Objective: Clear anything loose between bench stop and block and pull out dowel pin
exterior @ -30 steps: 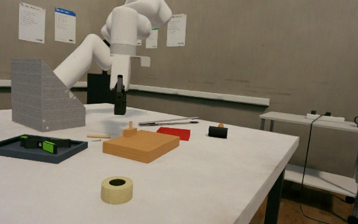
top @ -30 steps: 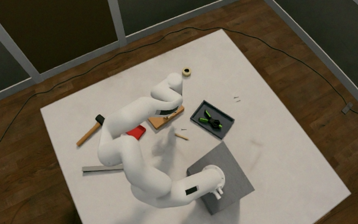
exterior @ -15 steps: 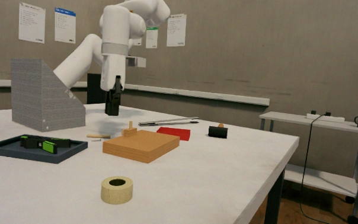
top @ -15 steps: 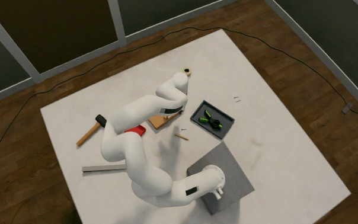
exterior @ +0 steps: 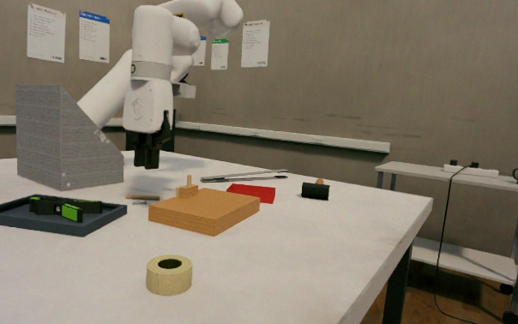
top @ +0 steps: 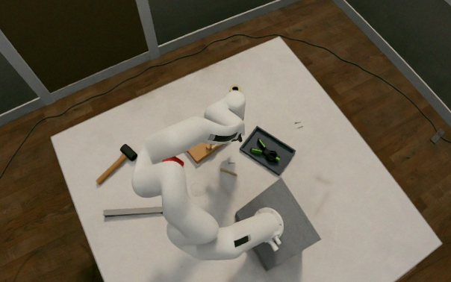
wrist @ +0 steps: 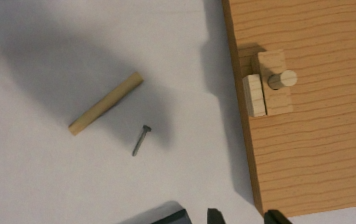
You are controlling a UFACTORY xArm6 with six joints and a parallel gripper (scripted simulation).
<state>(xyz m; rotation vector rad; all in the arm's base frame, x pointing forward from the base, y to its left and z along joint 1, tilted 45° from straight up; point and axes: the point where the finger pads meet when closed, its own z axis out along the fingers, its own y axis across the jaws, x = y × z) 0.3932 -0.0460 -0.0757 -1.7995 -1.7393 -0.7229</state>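
The wooden bench board [wrist: 300,110] lies on the white table and also shows in the exterior view [exterior: 205,211]. Near its edge stands the small wooden block [wrist: 275,90] with the dowel pin [wrist: 283,79] upright in its hole. A paler small wood piece [wrist: 254,95] lies against the block's side, towards the board edge. My gripper [wrist: 245,216] [exterior: 147,160] hovers above the table beside the board, fingers a little apart and empty. The green-and-black spring clamp [top: 266,151] lies in a dark tray [exterior: 60,216].
A loose dowel [wrist: 106,103] and a small nail [wrist: 141,140] lie on the table beside the board. A red tray [exterior: 251,192], a mallet [top: 116,164], a steel ruler [top: 132,212], a tape roll [exterior: 169,274] and the grey base block [exterior: 60,137] stand around.
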